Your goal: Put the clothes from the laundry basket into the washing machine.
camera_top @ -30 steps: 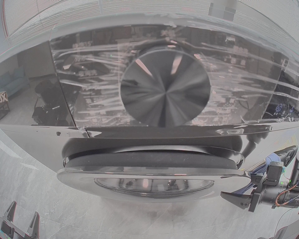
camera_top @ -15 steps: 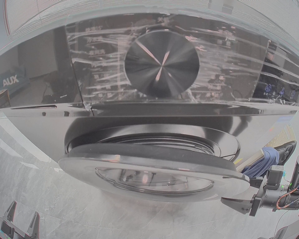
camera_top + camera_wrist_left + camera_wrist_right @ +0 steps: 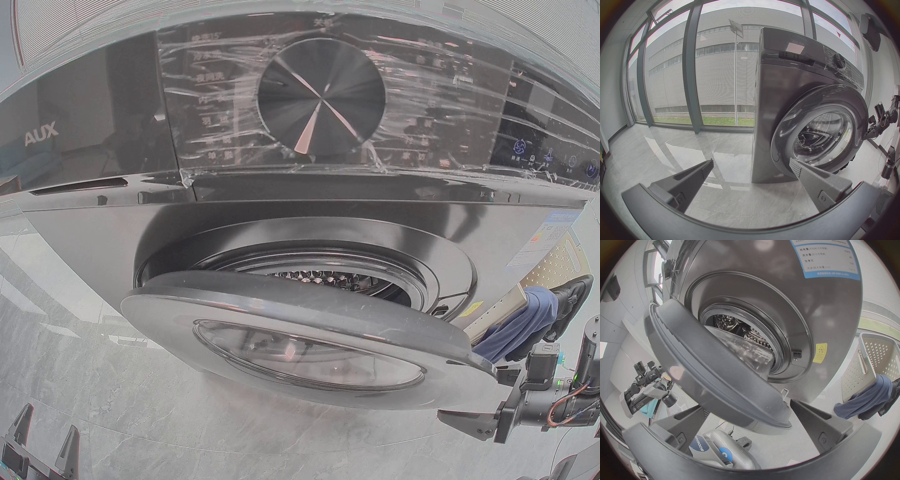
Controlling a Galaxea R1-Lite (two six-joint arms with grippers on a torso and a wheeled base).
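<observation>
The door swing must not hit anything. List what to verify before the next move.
1. Door open enough for loading: not ok, half open, covering much of the drum.
2. Right hand at door rim: ok, rim sits between its open fingers.
3. Left hand clear of the door: ok, open, low, apart.
4. Drum empty: cannot tell.
5. Clothes waiting: ok, blue garment draped over laundry basket rim.

Daylight pours through the tall windows [image 3: 715,62] and lays bright patches on the glossy floor [image 3: 693,150]. The dark washing machine [image 3: 87,250] mirrors the room, and the film over its control panel [image 3: 431,119] shows streaky glare. Every view bows strongly at the edges, and both wrist views darken in their corners.
</observation>
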